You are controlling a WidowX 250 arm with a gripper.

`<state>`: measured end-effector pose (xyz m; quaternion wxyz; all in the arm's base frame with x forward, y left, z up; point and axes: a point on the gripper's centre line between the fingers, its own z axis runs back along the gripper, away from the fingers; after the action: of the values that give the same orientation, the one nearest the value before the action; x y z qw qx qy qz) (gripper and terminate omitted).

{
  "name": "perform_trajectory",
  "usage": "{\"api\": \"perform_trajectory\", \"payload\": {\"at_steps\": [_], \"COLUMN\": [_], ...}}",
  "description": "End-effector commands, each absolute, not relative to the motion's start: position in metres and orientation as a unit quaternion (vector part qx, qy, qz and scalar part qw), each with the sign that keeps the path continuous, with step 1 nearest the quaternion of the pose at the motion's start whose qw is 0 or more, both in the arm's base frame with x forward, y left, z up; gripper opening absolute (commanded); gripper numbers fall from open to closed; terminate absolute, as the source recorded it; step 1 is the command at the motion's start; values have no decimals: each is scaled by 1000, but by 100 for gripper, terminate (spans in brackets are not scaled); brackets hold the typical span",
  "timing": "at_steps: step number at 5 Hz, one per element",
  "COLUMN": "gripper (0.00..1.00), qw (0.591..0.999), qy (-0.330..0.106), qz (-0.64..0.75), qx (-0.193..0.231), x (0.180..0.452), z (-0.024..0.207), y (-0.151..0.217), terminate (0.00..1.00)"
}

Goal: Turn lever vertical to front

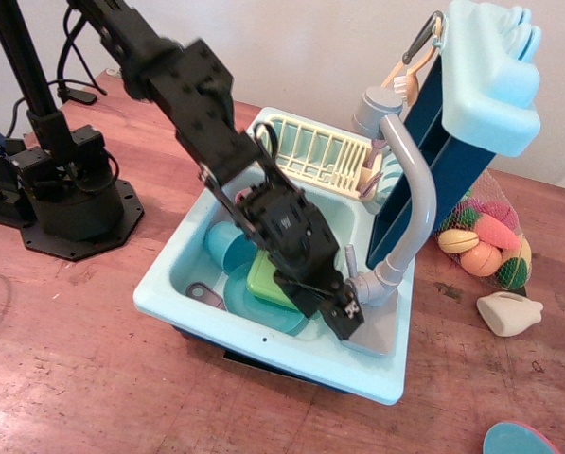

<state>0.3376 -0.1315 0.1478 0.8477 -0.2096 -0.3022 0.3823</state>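
While the black jointed robot arm [192, 104] is reaching down from the upper left over the light-blue plastic toy sink [173, 274], its black gripper [342, 315] is hanging low at the sink's front right corner, just left of the faucet base. A small white patch with dark marks is showing on the gripper tip, but nothing on it can be read. Whether the jaws are parted or closed cannot be told from this angle, and nothing can be seen held between them.

The short light-grey plastic stub lever [350, 260] is standing nearly upright, projecting from the left side of the rounded grey hub [379, 280] at the foot of the long curved grey faucet pipe [416, 199]. The gripper is sitting just below and to the left of the lever; whether it is touching the lever cannot be told.

Inside the basin, a green square plate [263, 281] is lying on a teal round plate [249, 307], with a teal cup [223, 248] tipped beside them. A cream dish rack [310, 151] is resting across the back of the sink. To the right, a net bag of toy fruit [485, 241] and a cream shell-shaped toy [509, 312] are lying on the reddish wooden table [74, 378]. No brand names or writing are legible anywhere.
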Motion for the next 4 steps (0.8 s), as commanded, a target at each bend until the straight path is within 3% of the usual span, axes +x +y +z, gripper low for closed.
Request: {"api": "perform_trajectory", "payload": {"at_steps": [1, 2, 4], "gripper": [100, 100, 100], "qw": [847, 850, 850], "qy": [-309, -303, -303], "qz": [375, 374, 374], "qx": [-216, -215, -215], "x": [309, 292, 292], "z": [177, 181, 181], "y": [-134, -133, -133], "terminate": [0, 0, 0]}}
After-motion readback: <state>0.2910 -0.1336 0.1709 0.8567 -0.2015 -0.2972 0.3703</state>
